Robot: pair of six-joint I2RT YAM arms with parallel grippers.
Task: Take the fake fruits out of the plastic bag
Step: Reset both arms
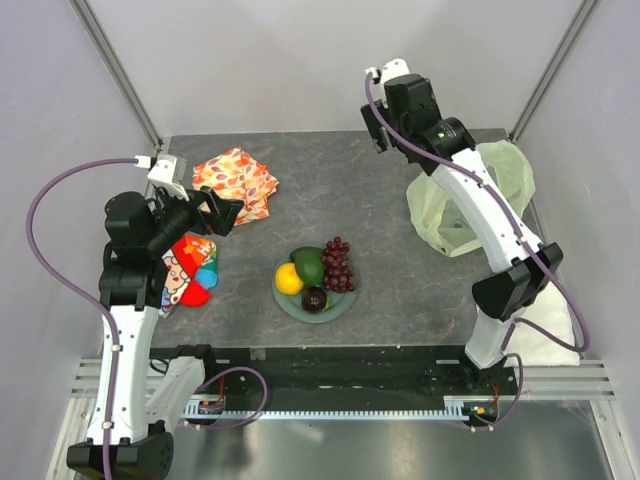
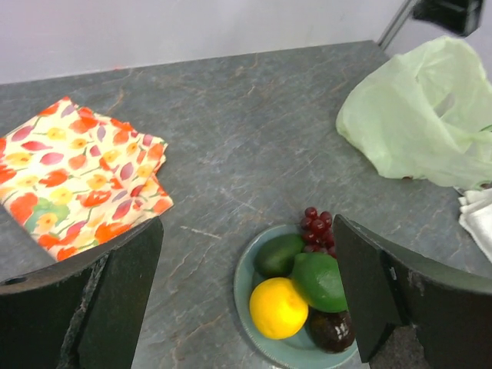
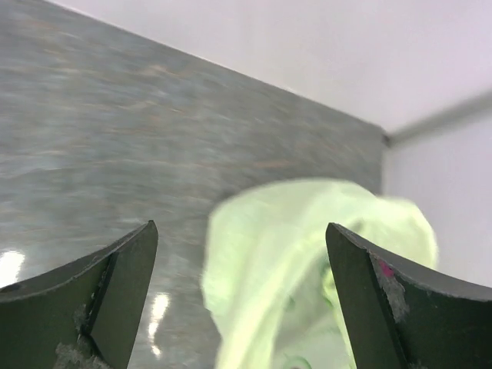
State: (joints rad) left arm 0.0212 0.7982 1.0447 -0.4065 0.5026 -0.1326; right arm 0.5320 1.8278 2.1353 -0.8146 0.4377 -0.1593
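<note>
The fake fruits lie on a grey-green plate (image 1: 343,303) mid-table: a round orange (image 1: 288,279), a dark green oval one (image 1: 310,265), a dark red grape bunch (image 1: 338,263) and a small dark round one (image 1: 315,299). The left wrist view shows the orange (image 2: 278,307), two green fruits (image 2: 278,255), the grapes (image 2: 317,228) and the plate's rim (image 2: 242,284). The pale green plastic bag (image 1: 510,170) lies crumpled at the right, partly behind my right arm; it also shows in both wrist views (image 2: 415,123) (image 3: 307,254). My left gripper (image 1: 220,212) is open and empty, left of the plate. My right gripper (image 1: 377,128) is open and empty, raised behind the bag.
An orange leaf-patterned cloth (image 1: 237,182) lies at the back left. A red-and-blue printed cloth lies under my left arm. White folded towels (image 1: 545,320) sit at the right front, by the bag. Metal frame posts and pale walls bound the table.
</note>
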